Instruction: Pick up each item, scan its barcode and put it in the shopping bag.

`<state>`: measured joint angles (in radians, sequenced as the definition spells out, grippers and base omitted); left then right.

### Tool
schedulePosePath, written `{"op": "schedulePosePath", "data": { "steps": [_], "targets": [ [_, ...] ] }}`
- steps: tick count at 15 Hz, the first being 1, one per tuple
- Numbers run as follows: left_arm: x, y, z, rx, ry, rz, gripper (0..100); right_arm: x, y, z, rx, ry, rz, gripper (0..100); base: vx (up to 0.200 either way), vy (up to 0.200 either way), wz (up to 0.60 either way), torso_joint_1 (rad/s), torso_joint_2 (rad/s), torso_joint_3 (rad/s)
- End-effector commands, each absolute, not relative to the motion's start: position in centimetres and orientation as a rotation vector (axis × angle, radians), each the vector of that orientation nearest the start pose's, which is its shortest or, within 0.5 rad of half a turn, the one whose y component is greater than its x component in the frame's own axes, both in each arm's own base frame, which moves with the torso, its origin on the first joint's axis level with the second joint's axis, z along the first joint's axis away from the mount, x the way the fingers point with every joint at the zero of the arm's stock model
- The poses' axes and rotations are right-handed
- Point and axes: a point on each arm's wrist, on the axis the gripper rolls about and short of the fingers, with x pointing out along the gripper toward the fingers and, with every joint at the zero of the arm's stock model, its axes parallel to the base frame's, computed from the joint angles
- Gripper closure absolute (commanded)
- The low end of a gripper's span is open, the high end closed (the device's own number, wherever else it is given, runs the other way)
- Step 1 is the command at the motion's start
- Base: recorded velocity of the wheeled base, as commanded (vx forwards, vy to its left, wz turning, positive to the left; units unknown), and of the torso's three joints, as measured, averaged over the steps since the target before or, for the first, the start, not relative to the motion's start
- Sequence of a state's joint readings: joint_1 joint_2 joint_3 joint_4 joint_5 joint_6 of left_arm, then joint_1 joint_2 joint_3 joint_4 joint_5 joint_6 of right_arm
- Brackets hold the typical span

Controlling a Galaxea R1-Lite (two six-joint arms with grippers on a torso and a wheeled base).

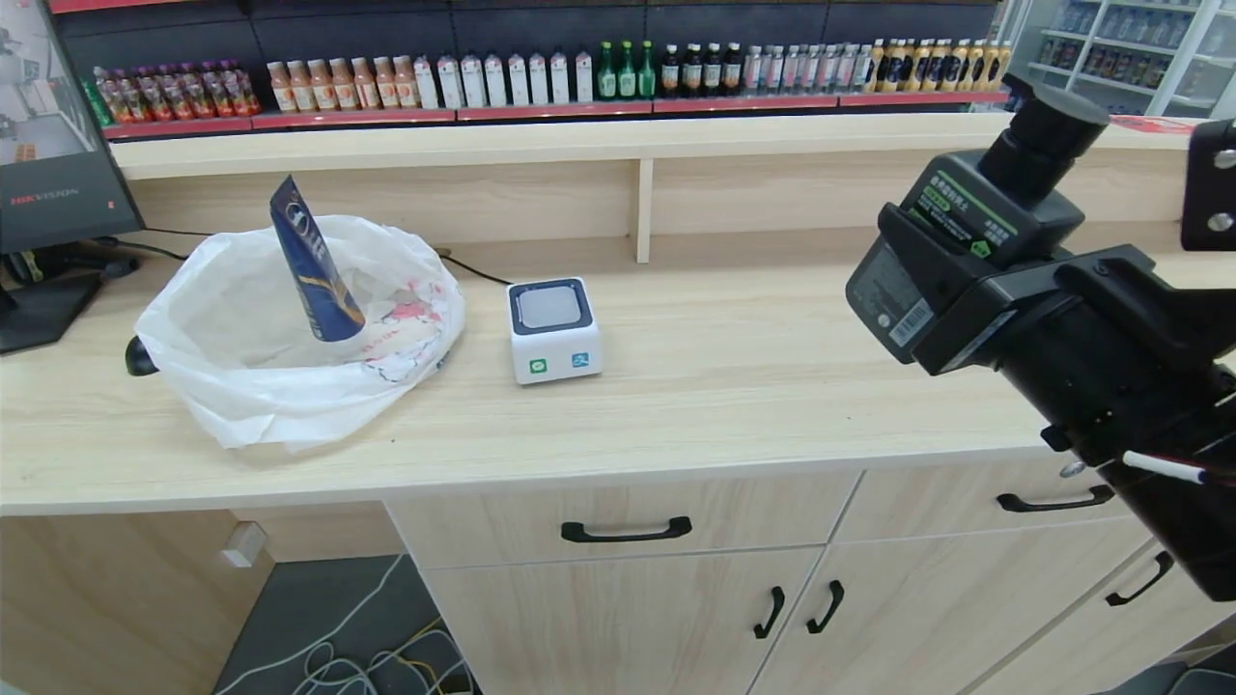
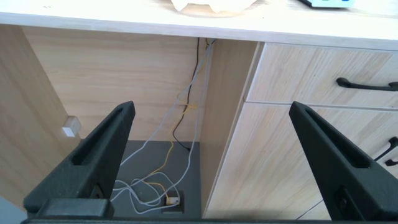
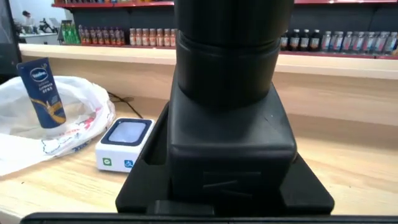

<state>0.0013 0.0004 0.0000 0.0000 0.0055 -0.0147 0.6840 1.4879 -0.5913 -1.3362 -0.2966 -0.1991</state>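
Pale wood bench (image 1: pixel 753 386) runs across a shop interior. Behind the bench, a raised wooden ledge (image 1: pixel 541 145) fronts a red-edged shelf (image 1: pixel 579 108) lined with bottled drinks (image 1: pixel 483 79). Below the bench, cabinet doors (image 1: pixel 618 618) carry black handles (image 1: pixel 626 531). Under its left end, loose cables (image 1: pixel 406 668) lie on a dark floor (image 1: pixel 290 608). A dark monitor (image 1: pixel 48 145) stands at the bench's left end, a glass-fronted cooler (image 1: pixel 1110 48) beyond its right.

The counter carries one white shopping bag (image 1: pixel 241 386) at the left, with one blue tube (image 1: pixel 314 265) standing in it, and one white scanner cube (image 1: pixel 553 328) just to the bag's right. One black bottle (image 1: pixel 966 241) is at the right and one monitor (image 1: pixel 48 145) at the far left. Five black handles (image 1: pixel 626 529) show on the near cabinet fronts.
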Motion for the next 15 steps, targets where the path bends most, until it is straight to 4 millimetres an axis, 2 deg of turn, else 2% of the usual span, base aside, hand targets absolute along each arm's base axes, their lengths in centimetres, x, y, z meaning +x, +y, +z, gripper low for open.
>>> {"op": "schedulePosePath", "data": {
  "steps": [1,6,10,15],
  "targets": [
    [-2.3,0.0,7.5,-0.015,0.0,0.008,0,18.4,14.1,24.7,0.006,-0.411,0.339,100,0.0,0.2,0.0,0.002,-0.01,0.022],
    [-2.3,0.0,7.5,-0.015,0.0,0.008,0,19.0,13.4,25.1,0.017,-0.416,0.315,100,0.0,0.2,0.0,0.008,0.0,0.0],
    [-2.3,0.0,7.5,-0.015,0.0,0.008,0,18.6,13.0,25.7,0.053,-0.435,0.315,100,0.0,0.2,0.0,0.001,0.0,0.004],
    [-2.3,0.0,7.5,-0.015,0.0,0.008,0,18.4,12.7,25.5,0.08,-0.43,0.312,100,0.0,0.2,0.0,0.004,0.0,0.002]
  ]
}}
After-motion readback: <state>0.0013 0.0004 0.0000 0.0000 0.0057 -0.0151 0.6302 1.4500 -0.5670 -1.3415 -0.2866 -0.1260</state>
